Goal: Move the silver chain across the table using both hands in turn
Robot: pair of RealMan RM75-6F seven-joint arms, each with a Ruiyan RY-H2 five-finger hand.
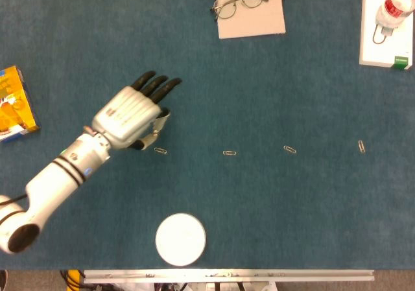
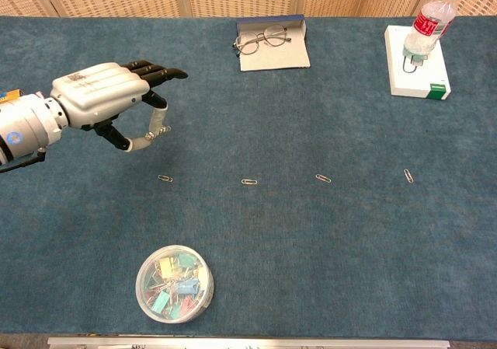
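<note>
Chain (image 2: 161,132) pinched by left hand (image 2: 105,92)

The hand is held over the table (image 2: 311,248), palm down, its dark fingers (image 2: 159,72) stretched forward. The small chain is gripped between thumb and a finger (its long axis cannot be told), near the leftmost paper clip (image 2: 165,179).

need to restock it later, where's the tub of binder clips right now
The tub of binder clips sits near the table's front edge on the left side of the chest view, below the leftmost paper clip.
</note>
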